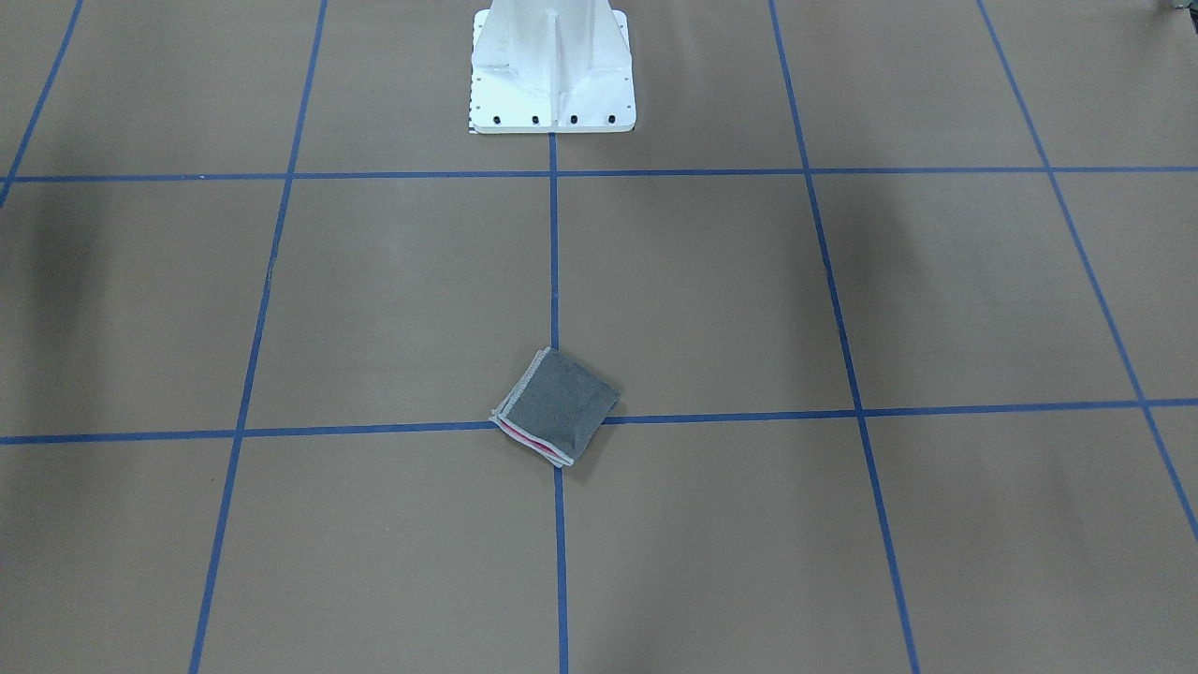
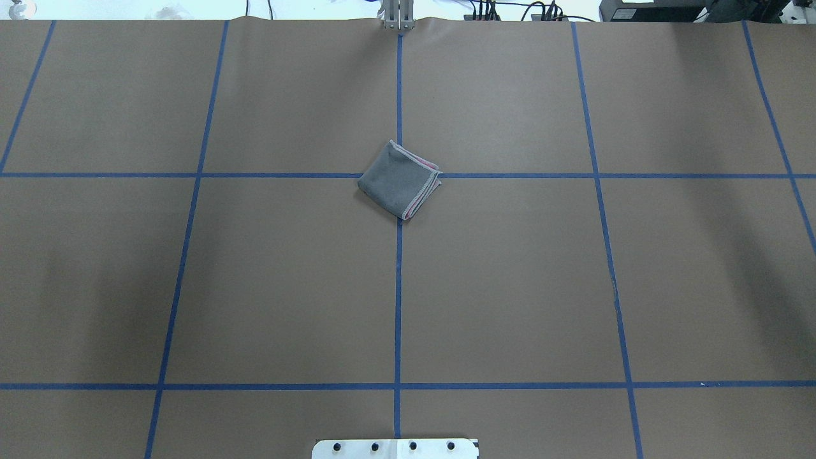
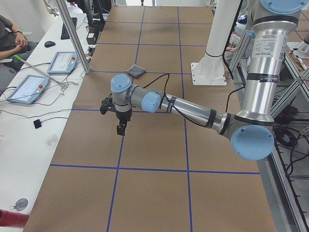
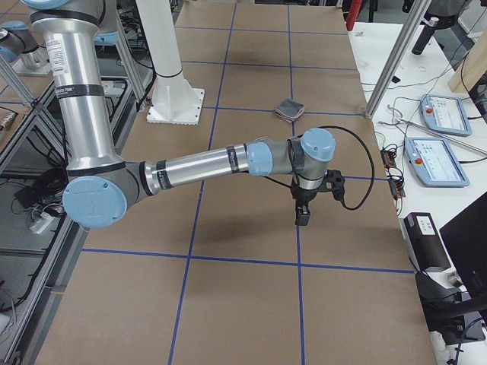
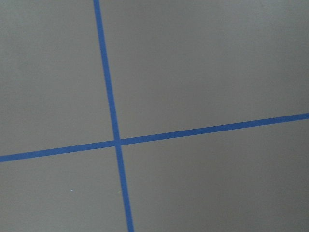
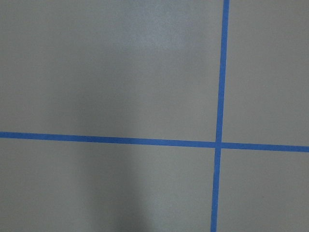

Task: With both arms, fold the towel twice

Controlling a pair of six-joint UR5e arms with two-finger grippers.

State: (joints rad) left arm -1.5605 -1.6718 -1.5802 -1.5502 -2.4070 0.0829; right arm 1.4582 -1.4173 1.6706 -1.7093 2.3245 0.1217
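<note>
The towel (image 1: 555, 407) lies folded into a small square, dark grey face up, with pink layers and pale stitched edges showing along one side. It sits on a tape crossing near the table's middle (image 2: 400, 180), and is small in the side views (image 3: 136, 71) (image 4: 289, 109). My left gripper (image 3: 120, 129) hangs over the table's left half, far from the towel, fingers pointing down. My right gripper (image 4: 302, 217) hangs over the right half, equally far off. Both show only in the side views, so I cannot tell whether they are open or shut. The wrist views show only brown paper and blue tape.
The white pedestal base (image 1: 552, 75) stands at the robot's side of the table (image 2: 395, 448). Blue tape lines grid the brown paper. Beyond the far edge are metal posts (image 3: 72, 36), tablets (image 3: 26, 88) (image 4: 435, 160) and a seated person (image 3: 10, 38).
</note>
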